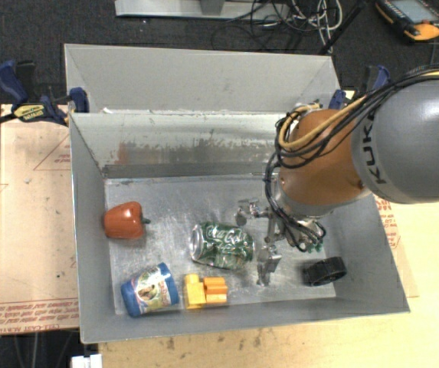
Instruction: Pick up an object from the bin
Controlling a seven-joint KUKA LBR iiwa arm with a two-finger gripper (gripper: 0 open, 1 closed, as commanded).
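Crushed green can [221, 245]: nearest thing to the gripper [267, 270], so I read it as the likely pick. It lies on its side, mid-floor of the bin [181, 156], slightly toward the front.

Camera view:
- The gripper is low in the bin, just off the can's right end. Touching or a hair apart, can't tell.
- How far the gripper is open: can't tell, the wrist and cables mask it. Nothing visibly in its hold.
- A black part [324, 271] sits on the other side of the gripper, near but apart.
- Well clear to the left are a red pepper-shaped toy [123, 221], a blue tub [150, 290] on its side at front left, and yellow and orange blocks [205, 290] just in front of the can.

Step, as I judge it: approach/descent, with no grasp made.

The next move needs the gripper shifted left to straddle the can. Then it closes across the narrow crushed section and lifts straight up. The dented metal is slick and uneven, so it may roll or squirt out toward the blocks.

Writing:
- "KUKA" runs down the grey arm [414, 140].
- The can has white print on green, illegible.
- The tub label shows a picture, text unreadable.
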